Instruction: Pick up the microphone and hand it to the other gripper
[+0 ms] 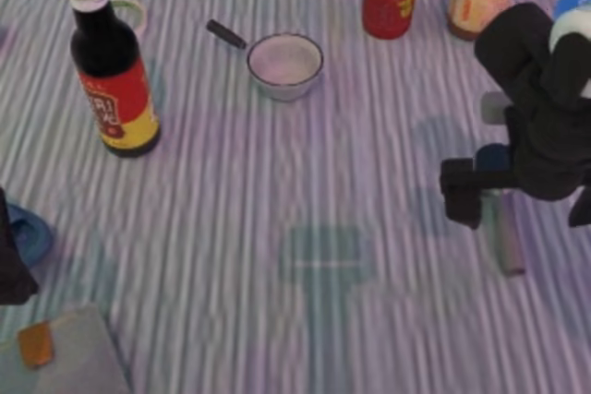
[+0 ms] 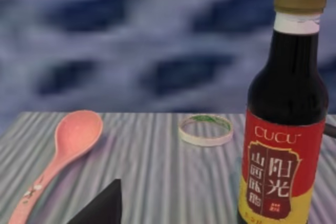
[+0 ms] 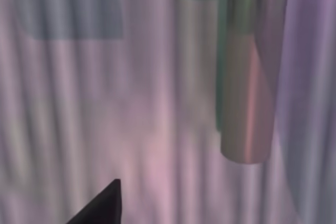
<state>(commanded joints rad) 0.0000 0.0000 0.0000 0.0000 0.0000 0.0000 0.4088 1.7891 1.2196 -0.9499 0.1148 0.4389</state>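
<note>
Striped tabletop (image 1: 305,173), right of frame: right gripper (image 1: 522,196) jaws spread over grey-handled, dark-headed microphone (image 1: 508,242); next: descend, clench.

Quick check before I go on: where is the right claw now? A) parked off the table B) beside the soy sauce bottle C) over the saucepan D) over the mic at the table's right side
D: in the top view the right claw straddles the mic at the table's right, its handle sticking out below the claw, and the right wrist view shows the handle close beneath.
</note>
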